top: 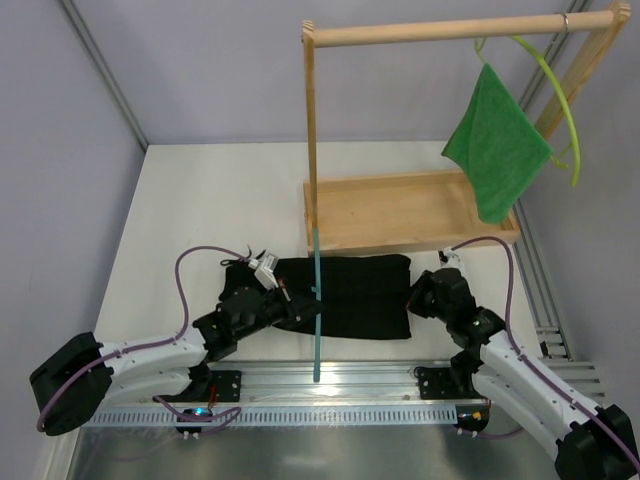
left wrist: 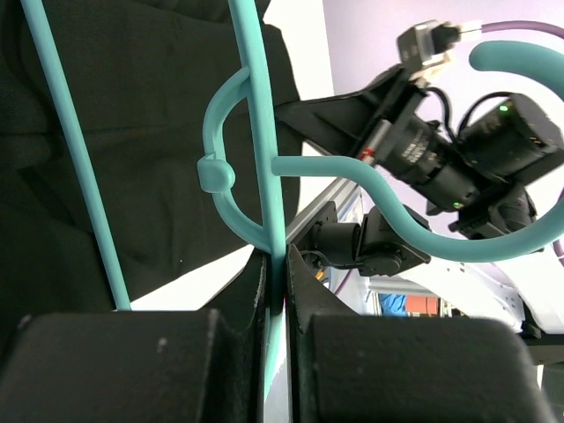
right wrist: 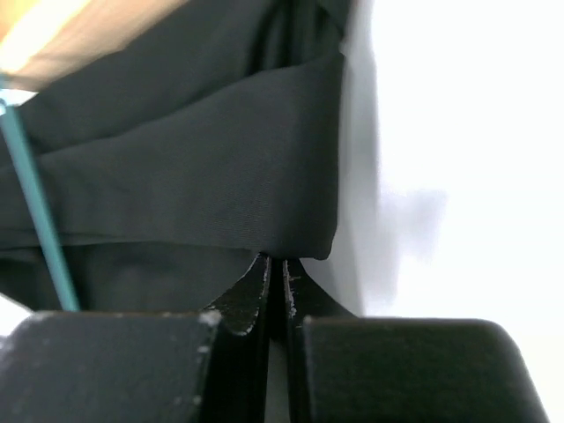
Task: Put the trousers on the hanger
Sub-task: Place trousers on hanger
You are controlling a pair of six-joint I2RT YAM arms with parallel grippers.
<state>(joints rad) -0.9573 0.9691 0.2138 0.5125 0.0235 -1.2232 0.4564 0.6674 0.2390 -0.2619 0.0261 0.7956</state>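
The black trousers (top: 360,295) lie folded on the white table in front of the wooden rack. Across their middle runs the thin teal hanger (top: 316,330), reaching over the table's near edge. My left gripper (top: 308,306) is shut on one bar of the hanger (left wrist: 261,132), just below its hook, with the trousers (left wrist: 141,115) behind. My right gripper (top: 413,295) sits at the trousers' right edge. Its jaws (right wrist: 275,264) are closed on the folded hem of the trousers (right wrist: 194,176), and the hanger (right wrist: 40,220) shows at the left.
A wooden rack stands behind the trousers with a tray base (top: 400,210) and a top rail (top: 450,30). A green cloth (top: 495,150) hangs from a yellow-green hanger (top: 560,100) on that rail. A metal rail (top: 330,375) carries both arm bases.
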